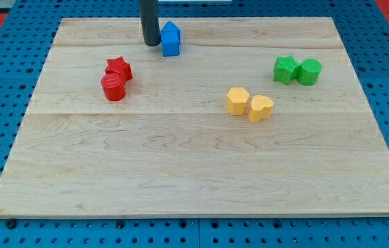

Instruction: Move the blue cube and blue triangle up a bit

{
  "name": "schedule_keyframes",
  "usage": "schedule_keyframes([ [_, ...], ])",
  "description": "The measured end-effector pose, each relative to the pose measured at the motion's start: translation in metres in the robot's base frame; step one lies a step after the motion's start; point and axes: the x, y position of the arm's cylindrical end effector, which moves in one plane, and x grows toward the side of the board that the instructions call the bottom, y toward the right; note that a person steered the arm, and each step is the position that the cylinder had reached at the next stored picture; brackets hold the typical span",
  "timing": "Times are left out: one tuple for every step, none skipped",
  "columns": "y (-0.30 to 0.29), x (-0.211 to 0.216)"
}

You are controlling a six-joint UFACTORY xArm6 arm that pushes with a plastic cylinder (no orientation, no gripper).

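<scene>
Two blue blocks stand pressed together near the view's top, left of centre: the blue triangle (171,31) behind and the blue cube (171,46) in front; their shapes are hard to separate. My tip (152,44) rests on the wooden board (194,165) just to the left of the blue cube, close beside it. The dark rod rises straight up out of the view's top.
A red star (119,68) and a red cylinder (113,87) sit together at the left. Two yellow blocks (237,100) (260,108) lie right of centre. Two green blocks (286,69) (310,71) sit at the right. Blue pegboard surrounds the board.
</scene>
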Motion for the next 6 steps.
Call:
schedule_keyframes([
  [0.0,0.015],
  [0.001,0.048],
  [0.012,0.058],
  [0.024,0.058],
  [0.025,0.028],
  [0.025,0.004],
])
